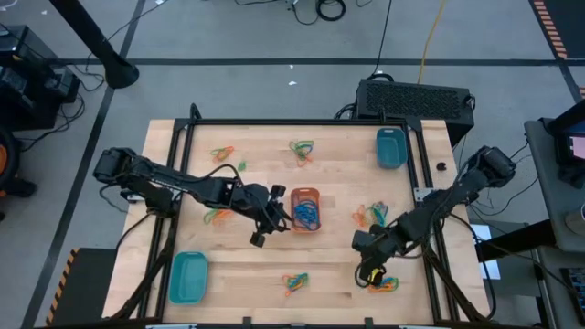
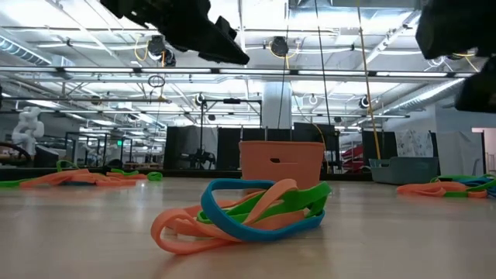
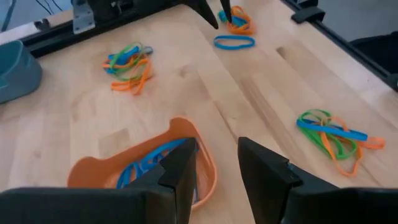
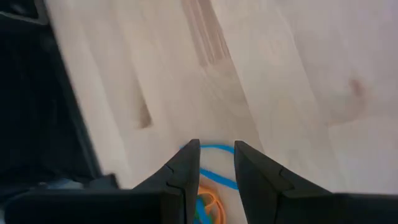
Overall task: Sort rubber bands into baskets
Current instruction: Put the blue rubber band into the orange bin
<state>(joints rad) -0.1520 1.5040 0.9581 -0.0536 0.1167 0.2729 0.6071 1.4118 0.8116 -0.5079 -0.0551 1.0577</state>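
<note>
Jaws of the left gripper (image 1: 265, 222) are seen parted, with nothing between them, just beside the orange basket (image 1: 305, 208) near the middle of the counter (image 1: 265, 265); in the left wrist view the same gripper (image 3: 217, 163) is held over the rim of that basket (image 3: 146, 165), in which blue rubber bands (image 3: 149, 163) are lying. Jaws of the right gripper (image 1: 368, 271) are lowered over a small pile of rubber bands (image 1: 384, 284) near the front right corner of the counter; in the right wrist view a narrow gap is seen between the fingers (image 4: 186, 163), and a blue band (image 4: 214, 149) and an orange one are seen just under the tips, but whether a band is pinched cannot be told. One teal basket (image 1: 390, 147) is placed at the far right of the counter, and the other teal basket (image 1: 189, 276) at the near left. Further mixed heaps of orange, blue and green bands are scattered on the counter: one at the far left (image 1: 222, 153), one at the far middle (image 1: 301, 149), one at the front middle (image 1: 294, 283) and one between the orange basket and the right arm (image 1: 369, 215). In the low view, a tangle of bands (image 2: 244, 213) is lying in front of the orange basket (image 2: 281, 161).
</note>
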